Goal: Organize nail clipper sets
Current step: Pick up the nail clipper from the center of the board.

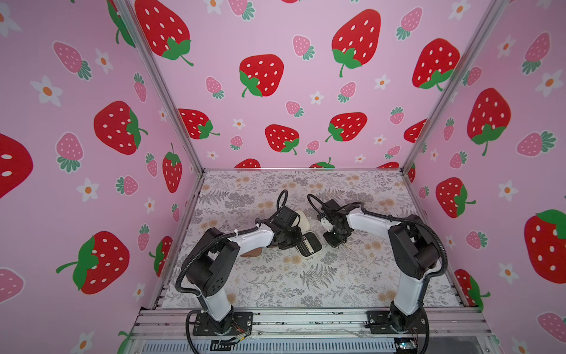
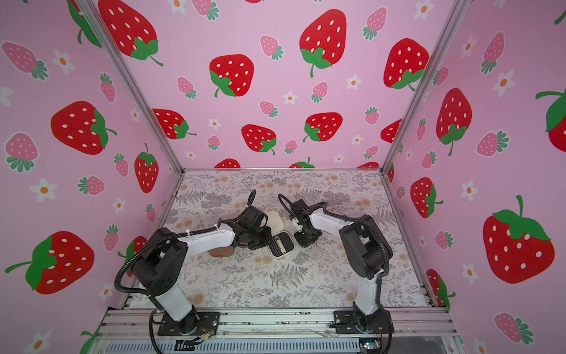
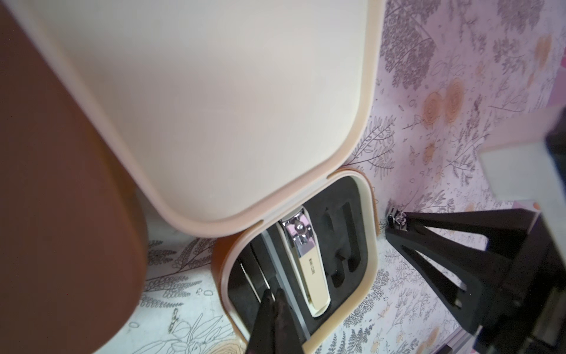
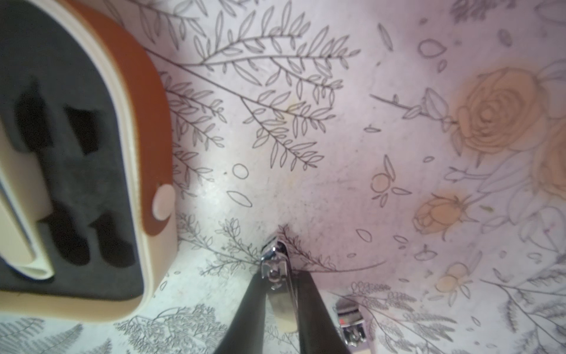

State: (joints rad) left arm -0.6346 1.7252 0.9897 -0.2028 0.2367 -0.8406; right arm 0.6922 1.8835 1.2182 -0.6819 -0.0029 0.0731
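Item: small clipper (image 4: 274,263) on table (image 4: 337,153), beside open case (image 4: 147,92); right end effector (image 4: 280,275) pinching its sides; left end effector (image 3: 272,295) closed, tips inside case. Lift level, seat in 1 empty slot (image 3: 349,220).

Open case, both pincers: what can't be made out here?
- Left pincer: shut over the open case; unclear whether it pinches a slim tool (left wrist view); its wrist hides it in both top views.
- Brown case: mostly under the left arm in a top view.
- Metal tool beside the right pincer, which grips a small clipper: blurred in the right wrist view, kind unclear.
- Large clipper: lettering too small.
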